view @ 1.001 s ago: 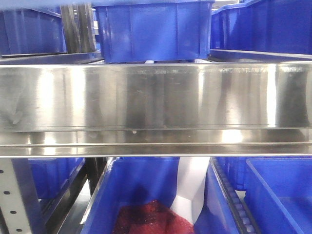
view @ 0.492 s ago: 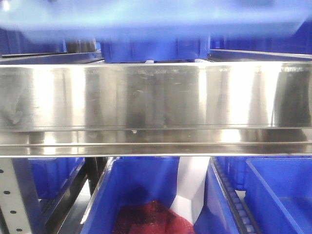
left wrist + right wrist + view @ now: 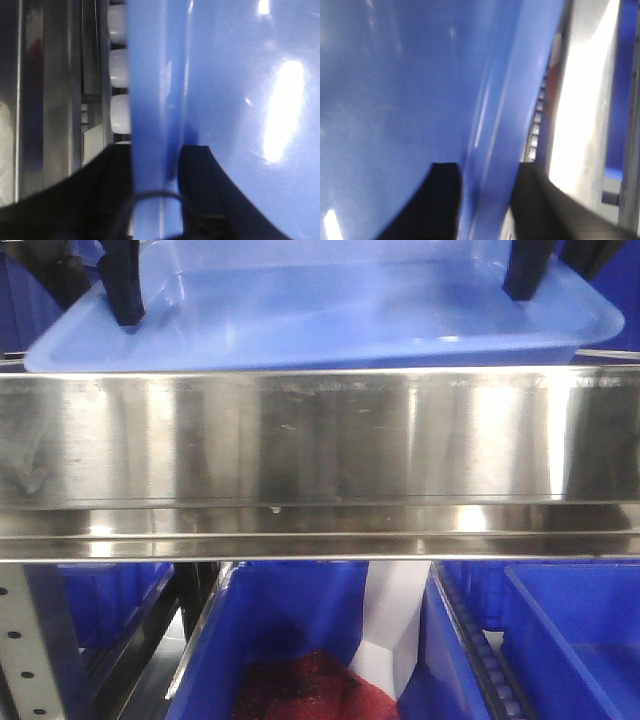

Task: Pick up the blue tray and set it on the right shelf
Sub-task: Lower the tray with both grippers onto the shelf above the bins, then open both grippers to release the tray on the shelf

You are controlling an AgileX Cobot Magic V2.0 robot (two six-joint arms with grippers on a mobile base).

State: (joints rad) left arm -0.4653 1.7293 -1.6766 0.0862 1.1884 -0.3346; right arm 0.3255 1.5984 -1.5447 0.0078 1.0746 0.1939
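Observation:
The blue tray (image 3: 330, 320) is a shallow, light blue glossy tray that spans the top of the front view, just above and behind the broad steel lip of the right shelf (image 3: 320, 440). Whether it rests on the shelf cannot be told. My left gripper (image 3: 124, 302) is shut on the tray's left rim and my right gripper (image 3: 525, 282) is shut on its right rim. In the left wrist view the blue tray (image 3: 240, 100) has its rim pinched by my left gripper (image 3: 155, 175). The right wrist view shows the blue tray (image 3: 395, 90) with its rim clamped in my right gripper (image 3: 487, 192).
Below the shelf stand deep blue bins (image 3: 280, 630) (image 3: 575, 640); the middle one holds a red bundle (image 3: 310, 690) and a white sheet (image 3: 395, 620). A perforated grey upright (image 3: 25, 640) stands at lower left. White rollers (image 3: 119, 65) line the rack beside the tray's left rim.
The tray has come down from the top edge into full view with both grippers on it. It now hides the deep blue bin that showed behind the shelf lip.

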